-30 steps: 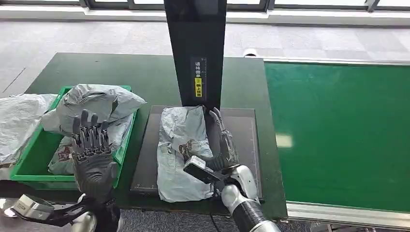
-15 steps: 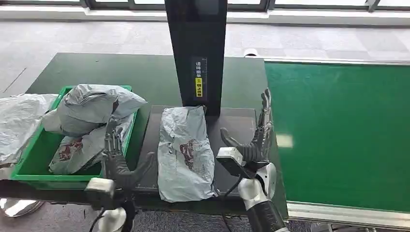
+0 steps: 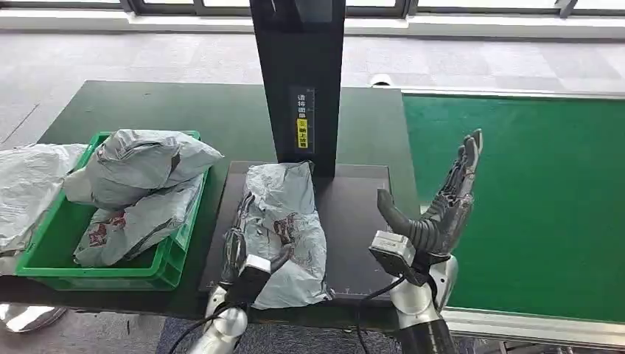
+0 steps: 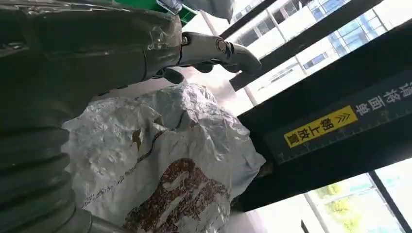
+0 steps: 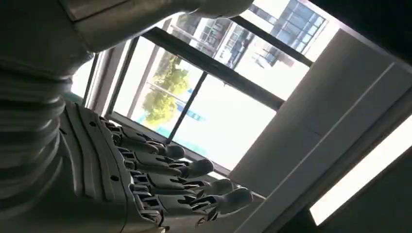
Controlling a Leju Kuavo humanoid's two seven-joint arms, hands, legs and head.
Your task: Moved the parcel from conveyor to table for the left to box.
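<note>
A grey plastic parcel (image 3: 284,214) with a brown print lies lengthwise on the dark weighing plate (image 3: 357,214) at the table's front middle. My left hand (image 3: 239,247) is at the parcel's near left edge, fingers stretched along its side and thumb over the near corner, not closed on it. In the left wrist view the crumpled parcel (image 4: 160,145) lies just past my left hand (image 4: 73,58). My right hand (image 3: 438,210) is raised and open with spread fingers, to the right of the plate by the conveyor's edge, holding nothing; its fingers (image 5: 160,179) show straight against windows.
A green bin (image 3: 44,269) at the left holds a few grey parcels. Another parcel (image 3: 26,184) lies outside it at the far left. A black post (image 3: 298,81) with a yellow label stands behind the plate. The green conveyor (image 3: 531,206) runs along the right.
My left hand came down from over the bin and moved right to the parcel's left edge. My right hand left the parcel, rose and swung right toward the conveyor.
</note>
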